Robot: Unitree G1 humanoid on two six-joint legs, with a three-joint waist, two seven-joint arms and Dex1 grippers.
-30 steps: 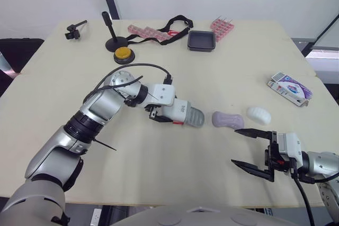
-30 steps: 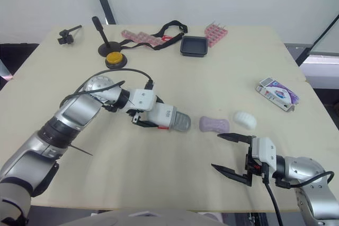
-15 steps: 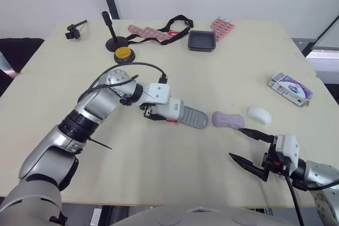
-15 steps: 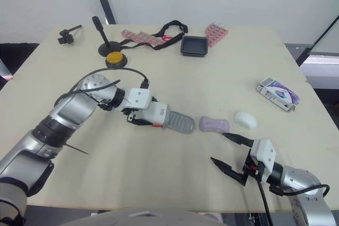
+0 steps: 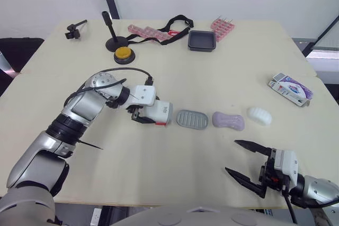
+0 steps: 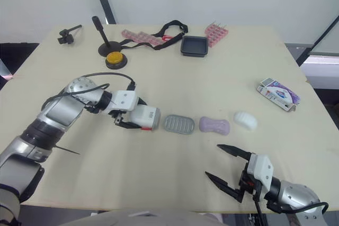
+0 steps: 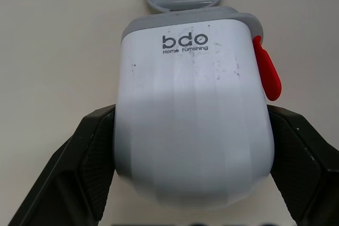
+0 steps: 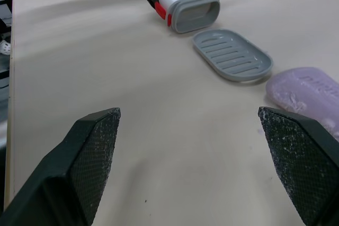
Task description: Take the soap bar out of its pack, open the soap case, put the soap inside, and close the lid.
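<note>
- White case shell (image 5: 157, 112), one, lies on its side, clamped at both flanks by the left gripper (image 5: 147, 115).
- Grey ribbed tray (image 5: 192, 119), one, lies flat just beside the shell's open mouth.
- Two bars: purple soap bar (image 5: 228, 120) right of the tray, then white soap bar (image 5: 259, 115).
- One pack (image 5: 290, 89) lies well apart, near the table's right edge.
- Right gripper (image 5: 233, 156) is spread wide and empty; the purple bar lies beyond its tips.

Left tool (image 5: 152, 115) clamps white case cover (image 5: 161, 110); grey tray (image 5: 192, 119) lies beside.
</note>
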